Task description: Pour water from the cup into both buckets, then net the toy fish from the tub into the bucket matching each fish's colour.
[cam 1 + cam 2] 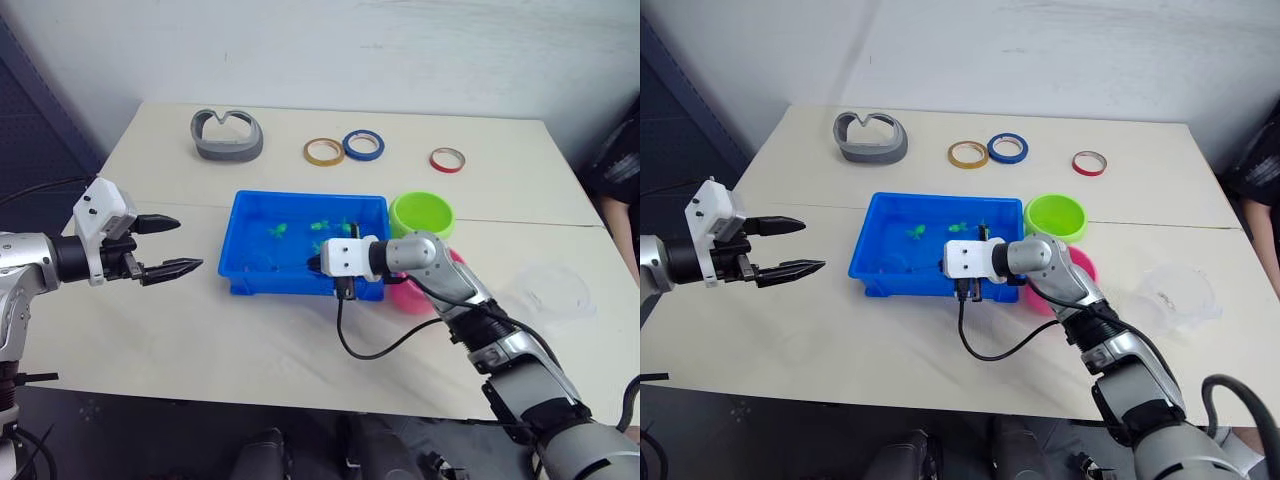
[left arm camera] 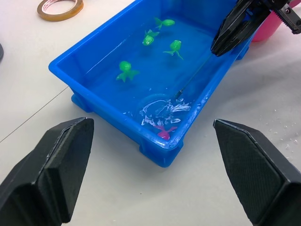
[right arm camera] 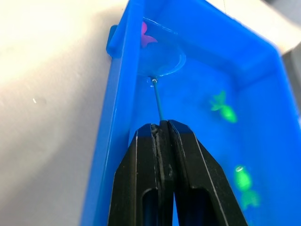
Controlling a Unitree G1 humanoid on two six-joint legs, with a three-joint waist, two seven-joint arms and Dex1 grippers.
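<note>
The blue tub (image 1: 300, 197) holds water, several green toy fish (image 2: 126, 70) and one pink fish (image 2: 164, 132) near its corner closest to my left gripper. My right gripper (image 3: 160, 125) reaches over the tub's near wall, shut on the thin dark stick of the net (image 2: 158, 109). The net's hoop lies in the water right beside the pink fish (image 3: 146, 35); I cannot tell if the fish is inside it. My left gripper (image 1: 190, 244) hovers open left of the tub, holding nothing. The green bucket (image 1: 421, 213) stands right of the tub. The pink bucket (image 1: 410, 296) is partly hidden behind my right arm. The clear cup (image 1: 553, 290) sits far right.
A grey curved object (image 1: 227, 135) lies at the back left. Yellow (image 1: 324, 151), blue (image 1: 361, 144) and red (image 1: 447, 159) tape rings lie along the back of the table. A black cable loops from my right wrist over the table's front.
</note>
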